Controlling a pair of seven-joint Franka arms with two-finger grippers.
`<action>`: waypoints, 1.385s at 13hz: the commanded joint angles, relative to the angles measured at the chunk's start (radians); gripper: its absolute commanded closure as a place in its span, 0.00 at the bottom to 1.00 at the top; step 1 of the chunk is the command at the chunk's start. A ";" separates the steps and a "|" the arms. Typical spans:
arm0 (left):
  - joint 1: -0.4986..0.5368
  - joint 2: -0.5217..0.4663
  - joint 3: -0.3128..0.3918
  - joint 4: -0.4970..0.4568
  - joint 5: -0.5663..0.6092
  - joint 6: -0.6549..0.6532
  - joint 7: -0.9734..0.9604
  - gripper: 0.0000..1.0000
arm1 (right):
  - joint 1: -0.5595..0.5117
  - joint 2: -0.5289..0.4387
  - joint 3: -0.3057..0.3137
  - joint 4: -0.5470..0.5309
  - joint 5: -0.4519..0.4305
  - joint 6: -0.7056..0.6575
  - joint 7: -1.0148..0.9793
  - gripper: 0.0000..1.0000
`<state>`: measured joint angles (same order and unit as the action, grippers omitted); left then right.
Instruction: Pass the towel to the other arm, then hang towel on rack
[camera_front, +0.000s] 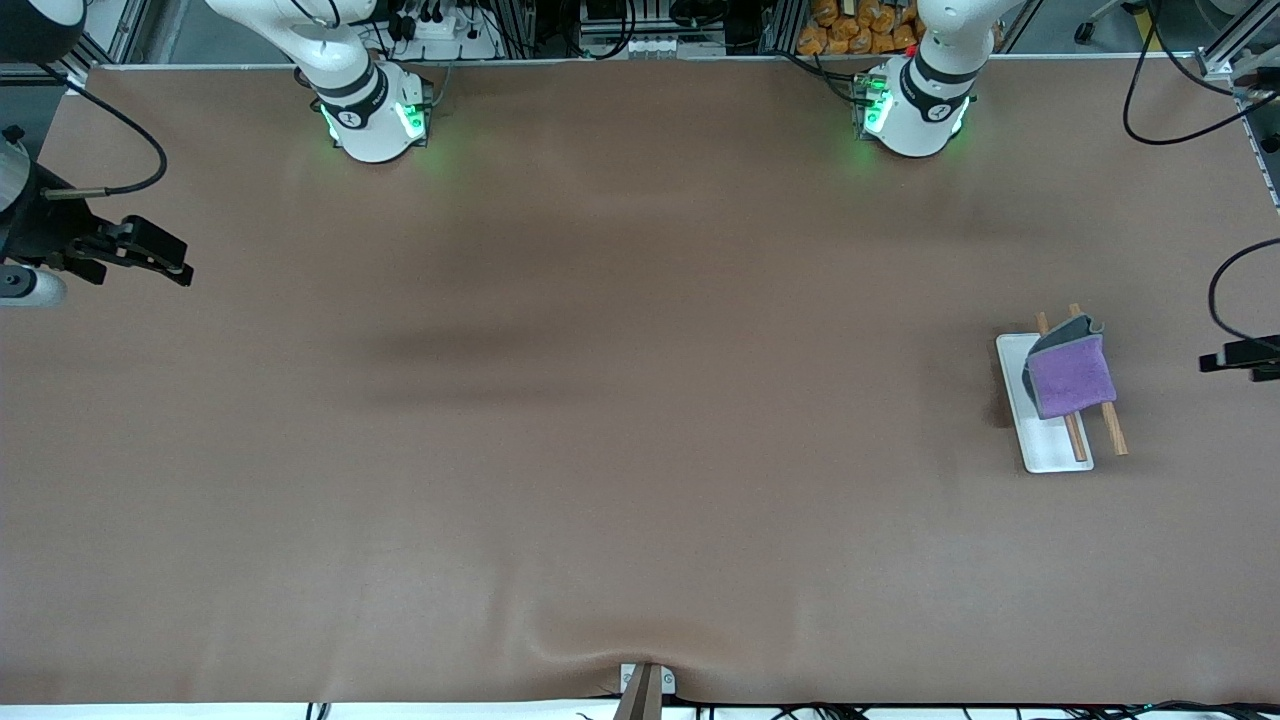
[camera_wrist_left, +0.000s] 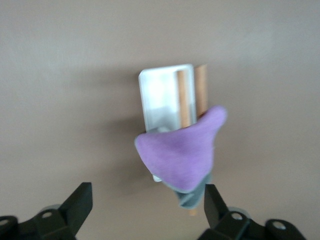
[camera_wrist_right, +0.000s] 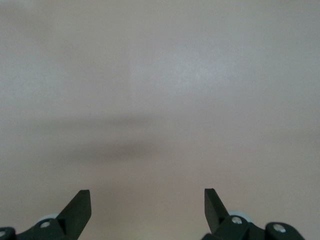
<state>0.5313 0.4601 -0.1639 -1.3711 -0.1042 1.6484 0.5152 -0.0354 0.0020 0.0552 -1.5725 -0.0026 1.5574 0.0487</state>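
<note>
The table (camera_front: 560, 480), covered in plain brown, lay bare along the edge nearest the front camera. Farther up, toward the left arm's end, stood the rack (camera_front: 1040, 440): a white rectangular tray base with two thin brown wooden rods running side by side above it. The towel (camera_front: 1072, 376) was draped across both rods at the part of the rack farther from the front camera, purple side up, with a strip of its grey reverse showing at the edge (the same grey hung down below the purple fold in the left wrist view). It touched nothing but the rack.

The left gripper (camera_wrist_left: 147, 210) was up in the air over the rack, its two dark fingers (camera_wrist_left: 77, 205) spread wide, one on either side of the towel (camera_wrist_left: 180, 155) and clear of it, holding nothing. In that view the rack (camera_wrist_left: 160, 95) showed its white base and rod ends past the cloth.

The right gripper (camera_wrist_right: 147, 207) waited over bare table (camera_wrist_right: 160, 75) toward the right arm's end, its fingers (camera_wrist_right: 80, 207) likewise spread wide and empty.

Farthest from the front camera stood the two white arm bases, the right arm's base (camera_front: 372, 120) and the left arm's base (camera_front: 915, 115), each lit green.
</note>
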 joint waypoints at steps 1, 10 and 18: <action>-0.137 -0.154 0.004 -0.028 0.046 -0.024 -0.108 0.00 | -0.014 0.003 0.015 0.034 0.010 -0.014 -0.010 0.00; -0.375 -0.339 -0.051 -0.051 0.090 -0.117 -0.575 0.00 | -0.004 0.006 0.018 0.057 0.012 -0.014 -0.007 0.00; -0.457 -0.501 -0.005 -0.232 0.123 -0.094 -0.642 0.00 | -0.006 0.007 0.017 0.057 0.013 -0.014 -0.009 0.00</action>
<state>0.1076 0.0021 -0.2018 -1.5565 -0.0097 1.5360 -0.1183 -0.0346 0.0037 0.0682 -1.5345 -0.0026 1.5556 0.0487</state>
